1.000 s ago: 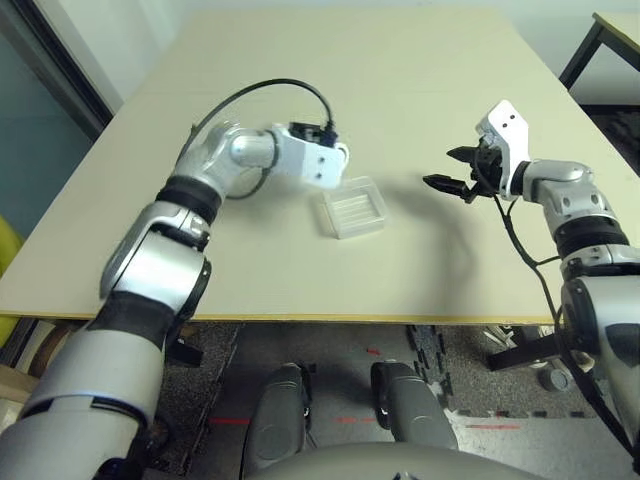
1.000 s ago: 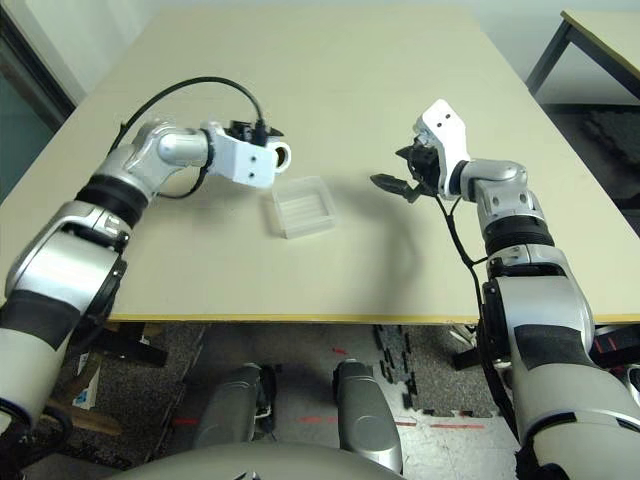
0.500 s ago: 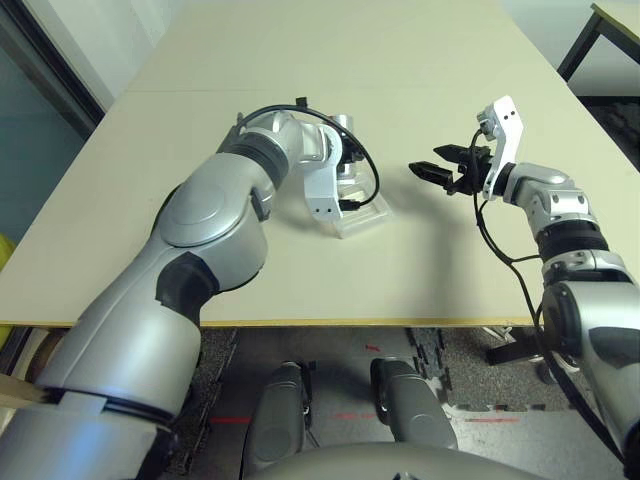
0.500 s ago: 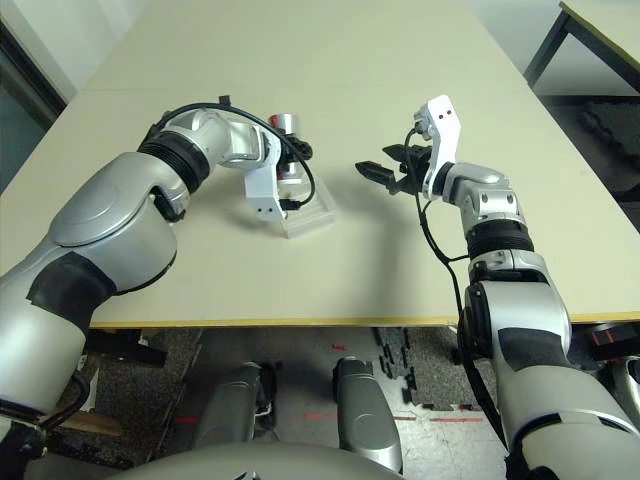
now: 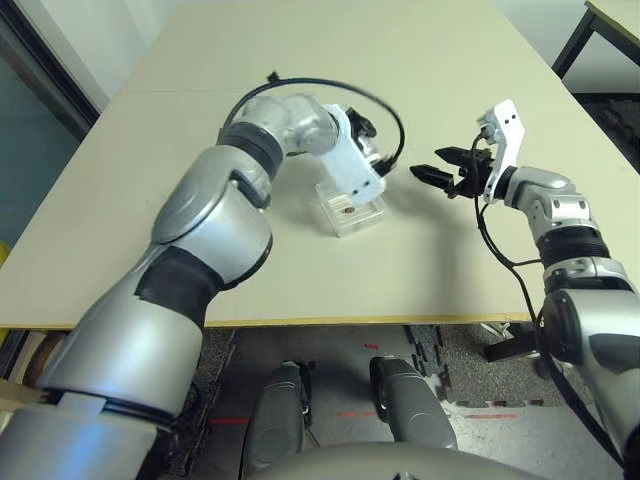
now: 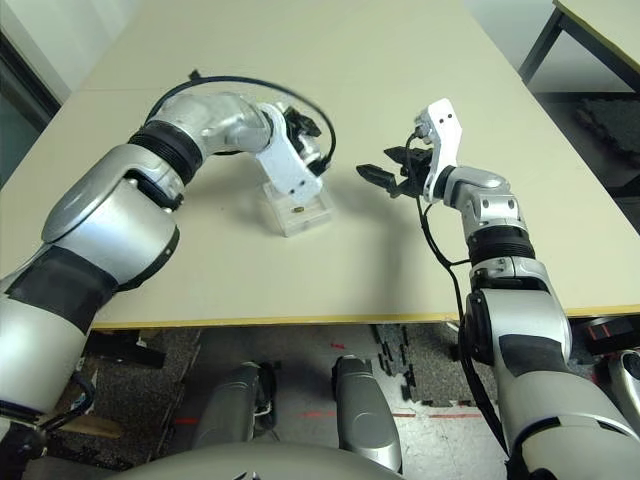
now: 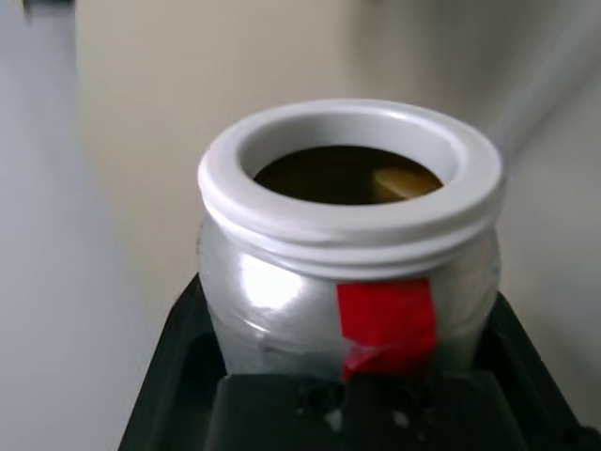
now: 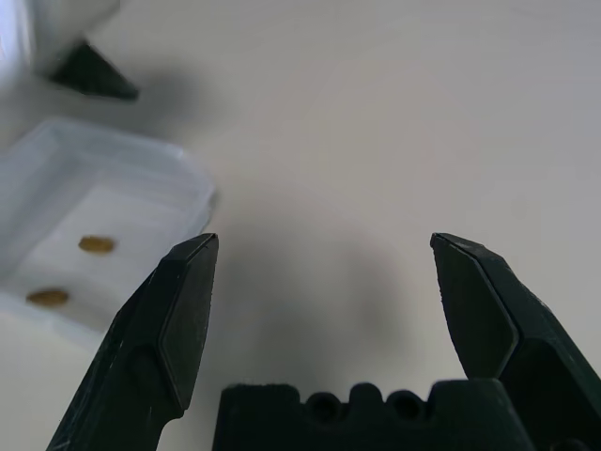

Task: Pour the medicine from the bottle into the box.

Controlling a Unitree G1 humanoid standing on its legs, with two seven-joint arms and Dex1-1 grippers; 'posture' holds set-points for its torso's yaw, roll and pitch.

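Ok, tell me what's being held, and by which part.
The left end effector holds the open bottle around its body, below the white neck. The right end effector holds nothing.

No readable text, labels, brands, numbers or signs anywhere.
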